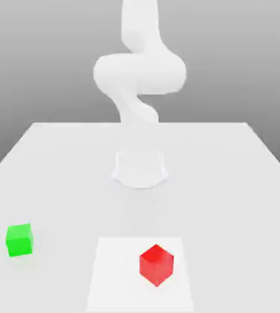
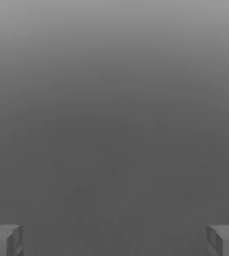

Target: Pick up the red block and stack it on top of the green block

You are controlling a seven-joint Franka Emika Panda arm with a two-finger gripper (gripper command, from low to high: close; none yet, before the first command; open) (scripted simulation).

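Note:
The red block (image 1: 156, 265) rests on the table near the front edge, turned so one corner faces the camera. Toward the exterior view's left lies the green block (image 1: 19, 239), well apart from the red one. In the hand view my gripper (image 2: 114, 240) is open, its two grey fingertips (image 2: 4, 240) standing far apart with nothing between them, against a plain grey backdrop. The white arm (image 1: 139, 70) rises from its base and bends up past the top of the exterior view.
The arm's round base (image 1: 140, 169) stands mid-table, behind both blocks. A paler square patch (image 1: 115, 275) marks the table under the red block. The white table (image 1: 228, 183) stretches wide to both sides.

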